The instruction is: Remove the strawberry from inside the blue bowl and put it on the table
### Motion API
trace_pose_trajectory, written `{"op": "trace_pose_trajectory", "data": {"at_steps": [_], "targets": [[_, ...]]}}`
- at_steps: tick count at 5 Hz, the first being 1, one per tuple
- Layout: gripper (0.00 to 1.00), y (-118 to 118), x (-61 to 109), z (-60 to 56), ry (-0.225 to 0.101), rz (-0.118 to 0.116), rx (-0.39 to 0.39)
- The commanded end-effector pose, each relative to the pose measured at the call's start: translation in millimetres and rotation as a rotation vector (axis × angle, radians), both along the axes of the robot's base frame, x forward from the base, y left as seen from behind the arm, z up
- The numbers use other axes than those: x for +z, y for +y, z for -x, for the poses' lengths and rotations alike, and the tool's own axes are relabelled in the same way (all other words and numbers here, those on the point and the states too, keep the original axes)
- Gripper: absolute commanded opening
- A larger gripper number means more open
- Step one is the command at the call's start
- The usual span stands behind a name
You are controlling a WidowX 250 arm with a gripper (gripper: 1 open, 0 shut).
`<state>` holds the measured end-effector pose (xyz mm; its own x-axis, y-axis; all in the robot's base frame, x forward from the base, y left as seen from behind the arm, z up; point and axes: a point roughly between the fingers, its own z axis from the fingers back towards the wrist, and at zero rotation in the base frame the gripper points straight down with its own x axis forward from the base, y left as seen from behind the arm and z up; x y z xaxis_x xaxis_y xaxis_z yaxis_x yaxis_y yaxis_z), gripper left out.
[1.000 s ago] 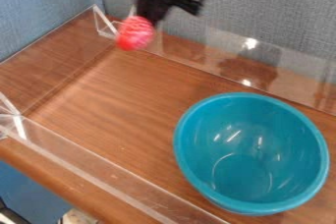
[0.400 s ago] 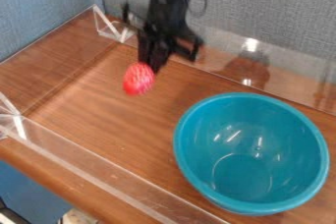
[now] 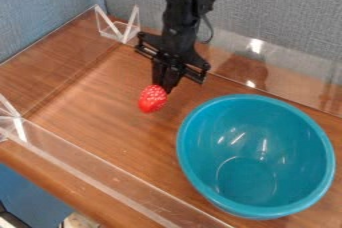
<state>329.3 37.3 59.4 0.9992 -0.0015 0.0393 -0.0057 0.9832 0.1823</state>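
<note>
The strawberry (image 3: pixel 154 98) is small and glossy red, and my gripper (image 3: pixel 160 85) is shut on its top, pointing almost straight down. It hangs just above or at the wood-grain table (image 3: pixel 94 82), left of the blue bowl; I cannot tell if it touches the surface. The blue bowl (image 3: pixel 255 157) is a large round teal one at the front right, with nothing inside it. The black arm rises from the gripper to the top edge of the view.
Low clear acrylic walls (image 3: pixel 114 187) edge the tabletop along the front, left and back. A clear bracket (image 3: pixel 11 122) stands at the left front corner. Bare wood lies left of the strawberry.
The gripper has come down and moved toward the front right with the strawberry, from high near the back wall to just over the tabletop beside the bowl.
</note>
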Motion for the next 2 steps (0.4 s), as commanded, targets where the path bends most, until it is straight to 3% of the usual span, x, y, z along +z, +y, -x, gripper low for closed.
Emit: {"op": "trace_pose_trajectory", "data": {"at_steps": [1, 2], "targets": [[0.0, 5.4, 12.7, -17.2, -0.064, 0.0, 0.0], [0.0, 6.0, 8.9, -22.5, -0.069, 0.002, -0.008]]}}
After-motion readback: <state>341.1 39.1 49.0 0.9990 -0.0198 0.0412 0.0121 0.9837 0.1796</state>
